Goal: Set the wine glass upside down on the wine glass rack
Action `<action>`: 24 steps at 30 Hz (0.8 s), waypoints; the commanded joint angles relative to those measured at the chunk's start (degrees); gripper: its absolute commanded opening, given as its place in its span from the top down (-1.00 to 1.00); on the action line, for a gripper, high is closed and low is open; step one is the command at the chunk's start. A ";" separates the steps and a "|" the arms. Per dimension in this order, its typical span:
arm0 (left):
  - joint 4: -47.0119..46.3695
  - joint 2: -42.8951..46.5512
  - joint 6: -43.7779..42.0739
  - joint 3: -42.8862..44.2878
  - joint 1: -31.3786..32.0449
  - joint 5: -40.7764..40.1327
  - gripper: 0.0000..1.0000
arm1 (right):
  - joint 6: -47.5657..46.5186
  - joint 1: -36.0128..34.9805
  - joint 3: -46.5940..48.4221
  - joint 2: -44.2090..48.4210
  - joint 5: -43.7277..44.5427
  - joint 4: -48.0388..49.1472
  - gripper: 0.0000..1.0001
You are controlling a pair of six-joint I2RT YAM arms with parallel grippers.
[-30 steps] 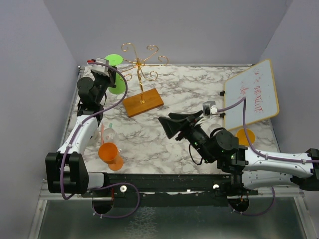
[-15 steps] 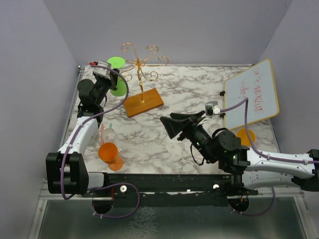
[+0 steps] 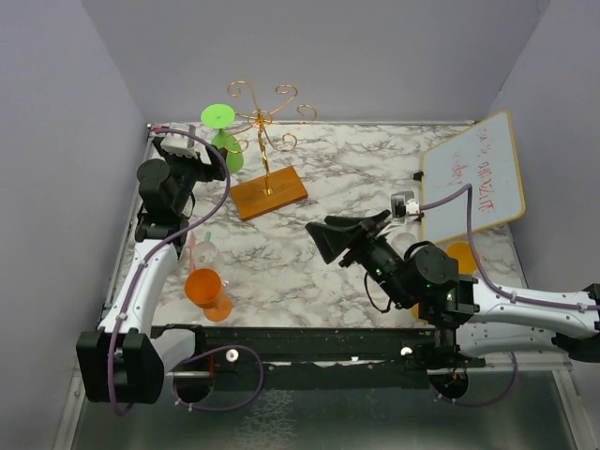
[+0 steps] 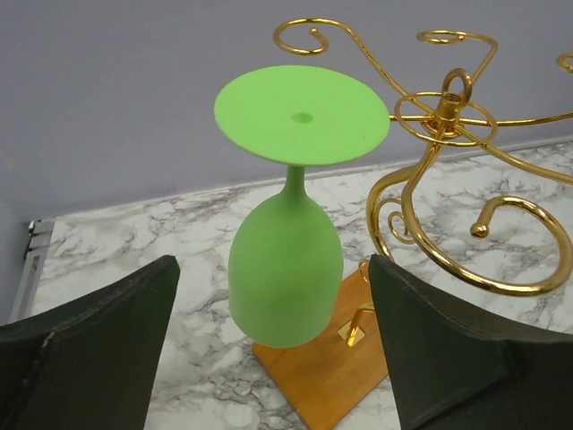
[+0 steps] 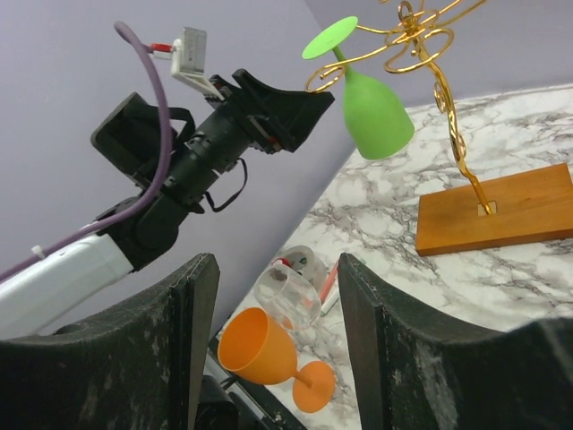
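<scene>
Nearest, right gripper, jaws wide and empty; left gripper, jaws wide, flanking but clear of the wine glass; glass hangs bowl-down from a scroll arm of the wine glass rack; placement apparently complete, only withdrawal left.

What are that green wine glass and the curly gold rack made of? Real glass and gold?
The green wine glass looks like plastic: opaque, evenly coloured, soft matte sheen. The wine glass rack seems thin metal wire with a glossy gold finish, highlights glinting along its curls; plated or painted, I cannot tell. Its base is likely wood, smooth and orange-brown.
</scene>
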State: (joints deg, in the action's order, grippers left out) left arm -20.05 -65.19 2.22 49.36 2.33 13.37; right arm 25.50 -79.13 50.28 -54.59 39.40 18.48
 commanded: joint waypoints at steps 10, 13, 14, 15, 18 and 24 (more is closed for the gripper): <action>45.97 19.02 16.88 6.84 -0.09 -15.17 -0.96 | 10.97 -0.32 4.69 5.53 6.44 -31.19 -0.27; 57.72 19.12 19.52 11.84 -0.11 -13.42 -0.92 | 11.62 -0.32 6.59 5.63 5.83 -37.67 -0.28; 61.09 18.87 20.12 13.19 -0.05 -11.83 -0.90 | 12.10 -0.32 7.28 5.49 6.05 -39.84 -0.28; 64.50 18.73 20.49 14.29 -0.05 -11.19 -0.88 | 13.76 -0.32 8.22 5.11 7.21 -42.68 -0.28; 74.27 17.90 22.90 16.31 -0.09 -15.05 -0.80 | 17.49 -0.32 11.01 3.91 10.39 -50.44 -0.28; 80.28 18.90 22.51 15.65 0.02 -11.20 -0.63 | 17.44 -0.32 13.89 0.91 10.61 -53.56 -0.28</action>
State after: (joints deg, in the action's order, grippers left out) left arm 49.82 -46.78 23.22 65.19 2.33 0.43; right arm 41.08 -79.13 62.00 -51.57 47.33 -28.23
